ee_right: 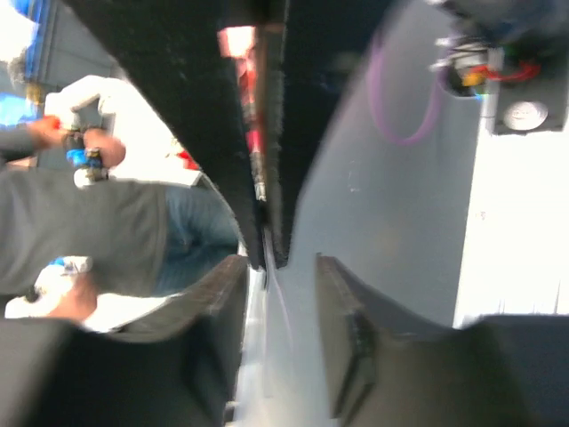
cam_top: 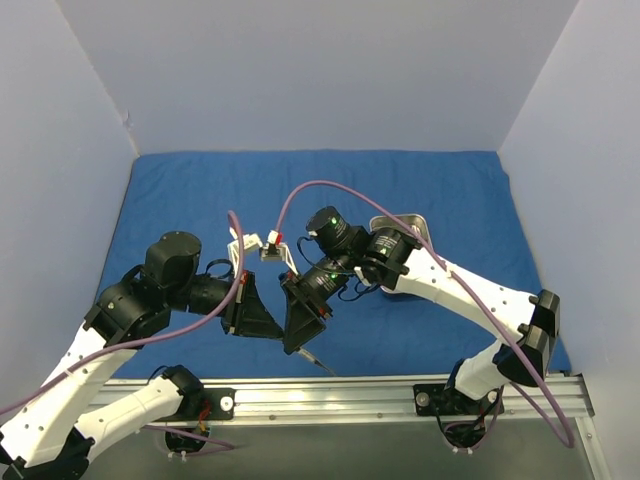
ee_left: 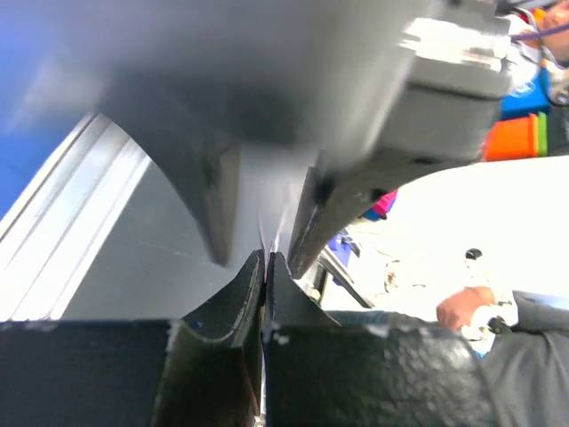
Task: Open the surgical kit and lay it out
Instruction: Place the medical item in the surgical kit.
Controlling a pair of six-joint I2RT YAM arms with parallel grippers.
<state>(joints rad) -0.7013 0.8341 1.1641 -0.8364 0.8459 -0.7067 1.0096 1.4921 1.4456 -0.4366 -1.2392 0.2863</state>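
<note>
Over the drape, left pincer pinches an instrument; right pincer gapes, tray behind.

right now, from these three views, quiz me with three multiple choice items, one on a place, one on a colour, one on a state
1. Where does the steel tray sit in the top view?
A. at the far left edge of the cloth
B. right of centre, just behind the right arm
C. on the metal rail

2. What colour is the drape?
A. deep blue
B. green
C. white

3. How do the left arm's fingers stand?
A. spread wide
B. out of view
C. closed together

Answers: 1 B, the steel tray shows past the right arm's forearm. 2 A, the drape is deep blue all across the table. 3 C, the left wrist view shows the two tips meeting.
</note>
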